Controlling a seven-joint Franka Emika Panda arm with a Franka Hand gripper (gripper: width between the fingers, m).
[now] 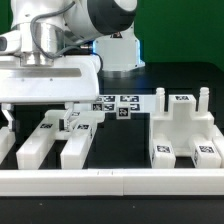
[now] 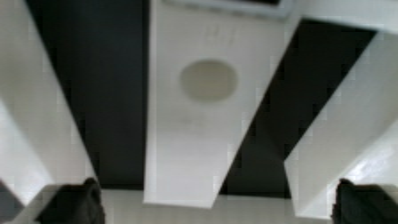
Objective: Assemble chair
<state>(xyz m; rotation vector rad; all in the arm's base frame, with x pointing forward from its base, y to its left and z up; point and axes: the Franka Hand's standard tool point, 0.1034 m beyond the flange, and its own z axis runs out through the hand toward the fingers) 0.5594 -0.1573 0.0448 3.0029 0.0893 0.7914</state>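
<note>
Border rail (image 1: 110,180) edges the surface (image 1: 130,140). Chair parts lie behind it: legs (image 1: 75,140) and boxy piece (image 1: 185,130). Claw (image 2: 222,205) is wide open and empty, over one long part (image 2: 210,110). Judged: two legs joined to the seat.

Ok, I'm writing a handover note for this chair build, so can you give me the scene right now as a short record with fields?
gripper: open, straddling the long piece, not touching it
long piece: white, with a round recess, lying on the black table
left pieces: elongated white blocks side by side, on the exterior view's left, below the arm
tagged block: larger, on the exterior view's right
marker board: flat, middle rear
border rail: along the front edge
</note>
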